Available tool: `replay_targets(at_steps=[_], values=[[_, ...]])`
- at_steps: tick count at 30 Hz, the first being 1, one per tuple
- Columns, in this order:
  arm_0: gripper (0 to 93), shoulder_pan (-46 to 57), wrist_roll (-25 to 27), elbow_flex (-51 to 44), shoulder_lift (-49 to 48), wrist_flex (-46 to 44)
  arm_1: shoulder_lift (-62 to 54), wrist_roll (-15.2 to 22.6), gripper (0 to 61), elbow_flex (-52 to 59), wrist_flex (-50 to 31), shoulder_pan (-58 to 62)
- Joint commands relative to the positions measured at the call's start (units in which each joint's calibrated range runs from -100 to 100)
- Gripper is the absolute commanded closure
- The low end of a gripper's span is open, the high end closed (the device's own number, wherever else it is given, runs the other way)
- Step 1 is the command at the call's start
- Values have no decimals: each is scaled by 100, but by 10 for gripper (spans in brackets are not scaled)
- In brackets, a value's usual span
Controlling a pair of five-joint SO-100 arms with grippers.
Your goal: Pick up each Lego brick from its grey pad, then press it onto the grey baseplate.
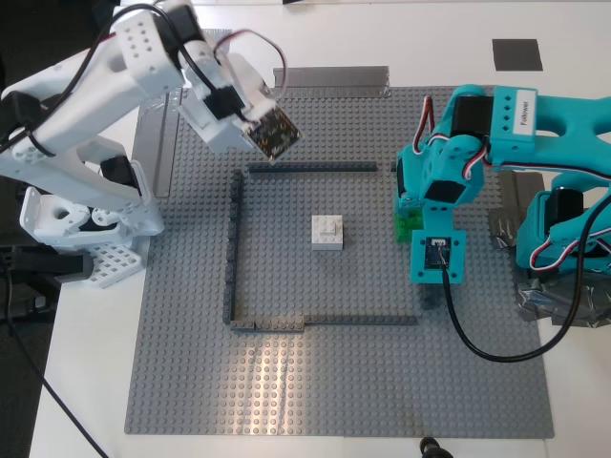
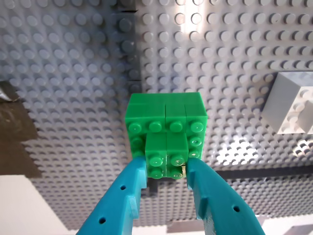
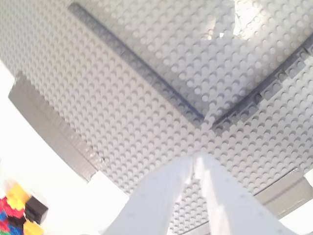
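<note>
My first gripper (image 2: 166, 165), the teal one, is shut on the bright green brick (image 2: 166, 128) by its narrower upper part. In the exterior view this green brick (image 1: 408, 225) is at the right side of the dark outline (image 1: 232, 248) on the grey baseplate (image 1: 334, 382). I cannot tell whether it touches the studs. The white brick (image 1: 327, 232) sits on the baseplate inside the outline and also shows in the first wrist view (image 2: 293, 105). My second gripper (image 3: 194, 160), the white one, is shut and empty above the outline's far corner (image 1: 272, 134). A dark grey pad (image 1: 516, 53) lies at the far right.
Grey tape strips run along the baseplate's far edge (image 1: 334, 76) and left edge (image 1: 153, 143). Crumpled silvery tape (image 1: 554, 301) lies under the teal arm. A black cable (image 1: 477, 343) loops over the plate's right part. Coloured bricks (image 3: 17, 210) lie off the plate.
</note>
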Motion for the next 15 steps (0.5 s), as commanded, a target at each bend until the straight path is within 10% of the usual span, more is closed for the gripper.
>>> replay_targets(at_steps=[1, 15], values=[[927, -24, 10, -373, 182, -177, -442, -20, 612, -47, 92, -851], [927, -104, -278, -446, 199, -282, 244, -835, 612, -760, 76, -2919]])
